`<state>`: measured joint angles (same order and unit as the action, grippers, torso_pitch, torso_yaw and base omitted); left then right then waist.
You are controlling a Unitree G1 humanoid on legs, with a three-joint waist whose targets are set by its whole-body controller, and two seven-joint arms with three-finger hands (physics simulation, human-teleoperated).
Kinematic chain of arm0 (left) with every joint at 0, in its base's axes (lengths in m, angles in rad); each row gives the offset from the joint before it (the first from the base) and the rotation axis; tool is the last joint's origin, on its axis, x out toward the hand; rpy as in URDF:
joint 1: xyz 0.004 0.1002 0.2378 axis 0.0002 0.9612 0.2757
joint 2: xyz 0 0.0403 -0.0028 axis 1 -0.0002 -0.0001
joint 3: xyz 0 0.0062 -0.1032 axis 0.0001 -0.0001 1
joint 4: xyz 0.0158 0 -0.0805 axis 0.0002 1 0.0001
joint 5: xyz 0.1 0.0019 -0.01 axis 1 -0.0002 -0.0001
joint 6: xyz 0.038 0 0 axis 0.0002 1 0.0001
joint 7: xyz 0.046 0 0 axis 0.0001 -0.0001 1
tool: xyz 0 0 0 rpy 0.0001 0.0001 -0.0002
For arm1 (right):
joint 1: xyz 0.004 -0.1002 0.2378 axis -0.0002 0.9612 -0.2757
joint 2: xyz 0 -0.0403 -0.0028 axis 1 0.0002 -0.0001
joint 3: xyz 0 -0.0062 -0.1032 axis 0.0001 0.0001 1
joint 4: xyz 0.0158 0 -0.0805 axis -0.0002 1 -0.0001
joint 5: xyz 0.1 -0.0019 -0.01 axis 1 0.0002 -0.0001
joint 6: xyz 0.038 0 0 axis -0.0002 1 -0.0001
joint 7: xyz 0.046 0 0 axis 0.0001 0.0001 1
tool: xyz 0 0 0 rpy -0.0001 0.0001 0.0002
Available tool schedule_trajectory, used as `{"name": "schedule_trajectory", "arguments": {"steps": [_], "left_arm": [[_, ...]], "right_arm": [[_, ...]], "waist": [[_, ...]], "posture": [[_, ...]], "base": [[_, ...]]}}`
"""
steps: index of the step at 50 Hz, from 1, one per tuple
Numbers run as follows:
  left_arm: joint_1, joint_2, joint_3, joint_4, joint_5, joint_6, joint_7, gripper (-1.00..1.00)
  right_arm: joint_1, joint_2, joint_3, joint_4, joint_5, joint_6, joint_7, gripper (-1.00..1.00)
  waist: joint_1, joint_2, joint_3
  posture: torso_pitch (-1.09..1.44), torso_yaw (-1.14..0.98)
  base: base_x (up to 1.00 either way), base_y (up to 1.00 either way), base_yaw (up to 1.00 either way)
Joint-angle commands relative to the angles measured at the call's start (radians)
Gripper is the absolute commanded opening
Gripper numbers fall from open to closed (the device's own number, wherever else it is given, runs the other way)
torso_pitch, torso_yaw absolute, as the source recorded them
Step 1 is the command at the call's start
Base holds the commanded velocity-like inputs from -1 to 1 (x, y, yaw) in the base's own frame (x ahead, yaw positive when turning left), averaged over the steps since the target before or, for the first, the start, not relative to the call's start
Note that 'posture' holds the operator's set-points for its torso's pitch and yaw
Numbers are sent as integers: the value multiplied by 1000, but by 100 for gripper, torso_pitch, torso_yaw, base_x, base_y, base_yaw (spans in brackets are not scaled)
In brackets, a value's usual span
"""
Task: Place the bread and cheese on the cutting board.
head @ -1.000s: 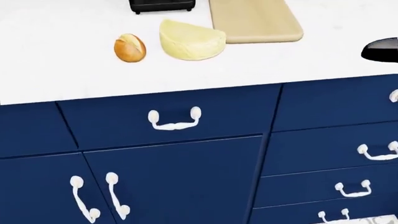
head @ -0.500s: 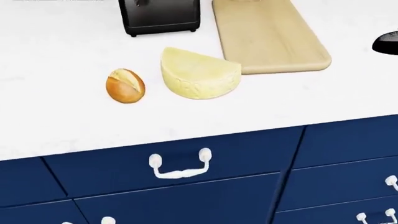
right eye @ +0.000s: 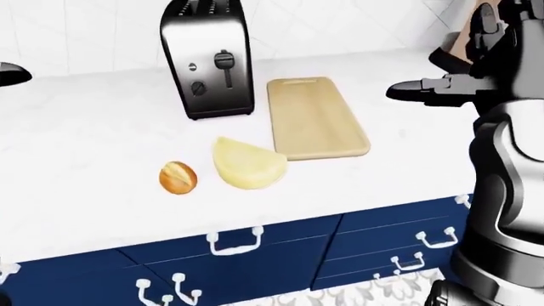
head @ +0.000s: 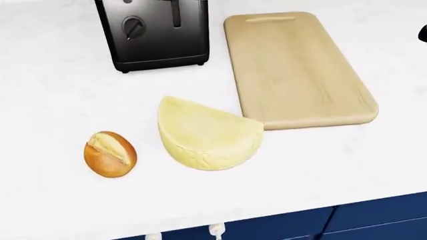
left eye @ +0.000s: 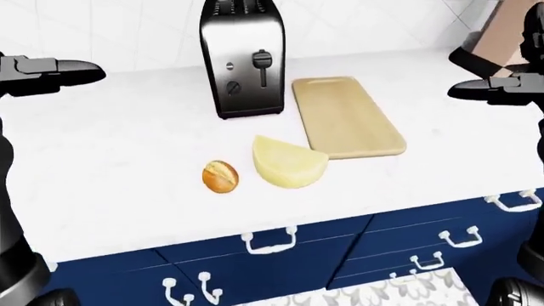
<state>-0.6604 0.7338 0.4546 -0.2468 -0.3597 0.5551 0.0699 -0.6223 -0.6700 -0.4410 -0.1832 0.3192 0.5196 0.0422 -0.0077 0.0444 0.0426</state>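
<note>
White stone-look counter [head: 53,65] takes up most of what's shown, with navy drawers [left eye: 400,236] underneath, so nothing's really been started yet as far as can be judged. The wooden cutting board [head: 297,70] is laid bare at the right of the head view, nothing on it. A black toaster [left eye: 242,57] is parked just beside its left edge. The cheese [head: 206,135], a pale yellow half wheel, is set on the counter near the board's lower left corner, maybe just touching it, hard to call. The bread [head: 110,154], a small brown roll, is left a bit further to the left of the cheese, apart from it. The left hand [left eye: 55,69] and right hand [right eye: 442,86] are held up well out to the sides, far from both foods; nothing is gripped, and the fingers look stretched out straight. Both items are yet to be picked up and moved over.
</note>
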Motion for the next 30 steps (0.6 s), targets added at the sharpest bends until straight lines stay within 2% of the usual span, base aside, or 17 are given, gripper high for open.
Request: {"name": "schedule_trajectory", "arguments": {"steps": [1, 2, 3, 5, 6, 8, 10, 11, 13, 14, 18, 26, 30], "left_arm": [[-16, 17, 14, -9, 2, -17, 4, 100], [-16, 18, 14, -8, 2, -18, 4, 100], [-16, 18, 14, -8, 2, -18, 4, 100], [-17, 19, 13, -8, 1, -18, 4, 100], [-16, 19, 13, -7, 1, -19, 4, 100], [-16, 20, 14, -8, 0, -18, 5, 100], [-17, 22, 15, -7, 0, -18, 5, 100], [-16, 23, 16, -6, -1, -19, 5, 100], [-19, 24, 16, -4, -2, -19, 6, 100], [-19, 24, 15, -4, -2, -19, 6, 100], [-18, 25, 16, -5, -4, -18, 7, 100], [-17, 31, 19, -6, -10, -14, 8, 100], [-18, 35, 20, -9, -14, -11, 10, 100]], "right_arm": [[-19, -10, -1, -20, 3, -21, 0, 100], [-20, -11, -1, -20, 3, -21, 0, 100], [-24, -13, -1, -19, 5, -17, -1, 100], [-26, -15, -1, -18, 7, -17, -2, 100], [-24, -16, -1, -18, 7, -19, -2, 100], [-28, -18, 0, -16, 7, -18, -3, 100], [-33, -23, 0, -16, 9, -15, -2, 100], [-35, -26, 0, -16, 9, -16, 0, 100], [-38, -29, 0, -16, 11, -14, 0, 100], [-41, -31, 0, -16, 12, -12, 0, 100], [-47, -34, -1, -17, 19, -2, -3, 100], [-58, -46, 20, -15, -19, -11, -1, 100], [-85, -57, 24, -19, -28, 25, 18, 100]], "waist": [[3, 14, -24], [-4, 31, -30], [0, 10, -21], [6, 27, -16], [15, 14, 1], [10, -7, 3], [14, -27, 22], [17, -43, 23], [25, -94, 12], [26, -63, 18], [18, -54, -7], [9, -40, -14], [7, -38, -13]], "posture": [[0, 0], [0, 0], [0, 0], [0, 0], [0, 0], [0, 0], [0, 0], [0, 0], [0, 0], [0, 0], [0, 0], [0, 0], [0, 0]], "base": [[5, 0, 0], [5, 0, 0], [5, 0, 0], [6, 0, 0], [4, 0, 0], [3, 0, 0], [1, 0, 0], [0, 0, 0], [0, 0, 0], [0, 0, 0], [0, 0, 0], [0, 0, 0], [0, 0, 0]]}}
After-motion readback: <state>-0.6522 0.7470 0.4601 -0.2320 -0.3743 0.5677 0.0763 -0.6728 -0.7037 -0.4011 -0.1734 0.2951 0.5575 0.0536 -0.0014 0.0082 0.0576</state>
